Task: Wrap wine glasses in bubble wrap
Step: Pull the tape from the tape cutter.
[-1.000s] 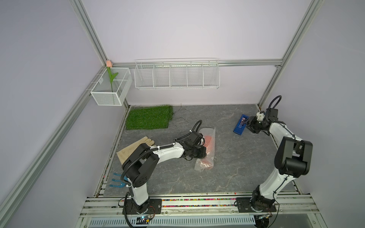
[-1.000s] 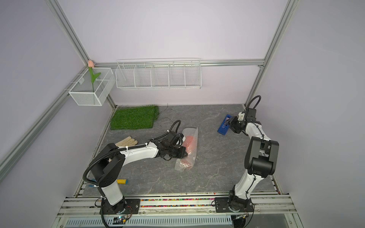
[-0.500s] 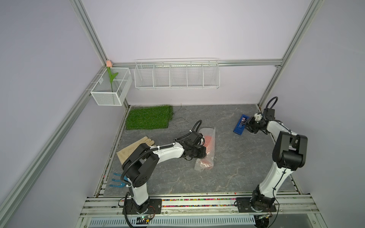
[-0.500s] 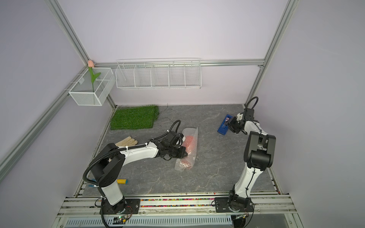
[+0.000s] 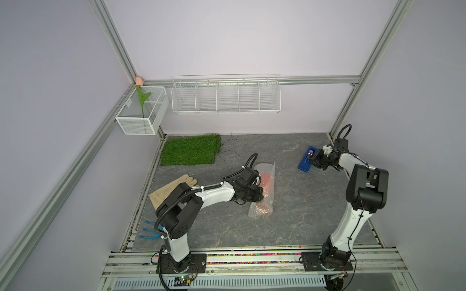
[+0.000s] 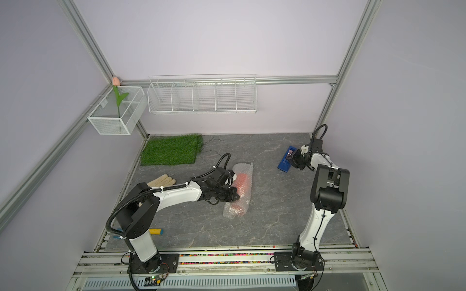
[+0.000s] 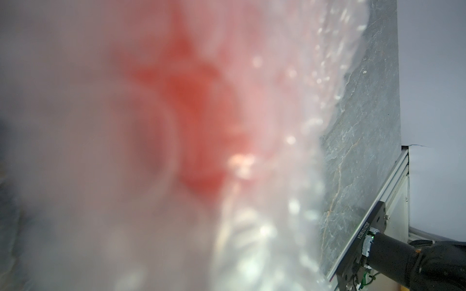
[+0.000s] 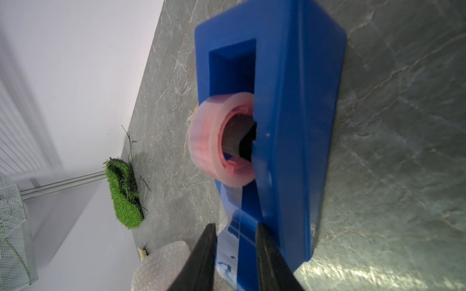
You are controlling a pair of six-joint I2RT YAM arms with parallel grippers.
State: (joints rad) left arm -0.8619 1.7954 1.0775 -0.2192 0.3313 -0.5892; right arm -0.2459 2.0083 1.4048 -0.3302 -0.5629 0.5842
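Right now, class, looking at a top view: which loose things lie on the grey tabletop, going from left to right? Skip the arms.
grass mat → bubble wrap → blue tape dispenser. The glove overlaps the mat's span, so it is left out.

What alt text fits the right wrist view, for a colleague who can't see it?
The right pincer, black fingers apart, straddles the clear tape strip at the end of a blue tape dispenser holding a pinkish tape roll, on the grey marbled table. Beyond lie a green grass mat and an edge of bubble wrap.
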